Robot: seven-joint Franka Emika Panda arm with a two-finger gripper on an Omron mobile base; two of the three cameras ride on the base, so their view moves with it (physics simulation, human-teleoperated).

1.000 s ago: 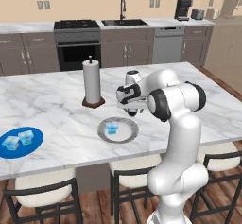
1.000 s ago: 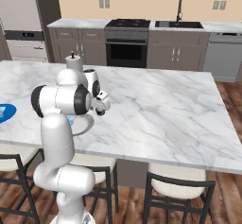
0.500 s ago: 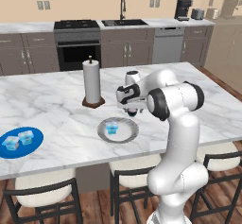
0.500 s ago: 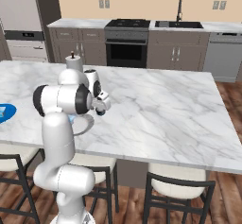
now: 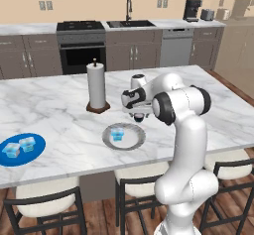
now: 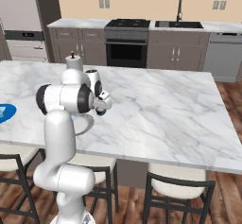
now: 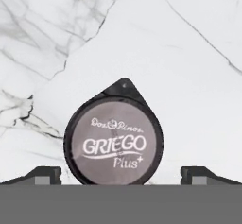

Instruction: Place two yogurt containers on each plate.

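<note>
We see a marble kitchen island surface (image 5: 59, 115) with two plates. At its near left edge, the blue plate (image 5: 22, 149) already carries two pale blue yogurt containers (image 5: 20, 147) side by side, so we judge that plate finished. Nearer the middle, the grey plate (image 5: 124, 137) holds a single pale blue yogurt container (image 5: 117, 134), so one more is needed there.

The fourth, the dark yogurt container (image 7: 114, 140), sits upright on the bare marble, off both plates. In the left base view it shows as a small dark shape just past the grey plate's far rim, directly beneath our tool (image 5: 138, 114).

In the hand view, we look straight down on its grey lid, printed "GRIEGO Plus". Our tool's two dark fingertips (image 7: 42, 175) stand spread wide, one on each side of the cup, clear of its walls. The tool is open and grips nothing. What remains, in our judgement, is closing on this cup and carrying it to the grey plate.
</note>
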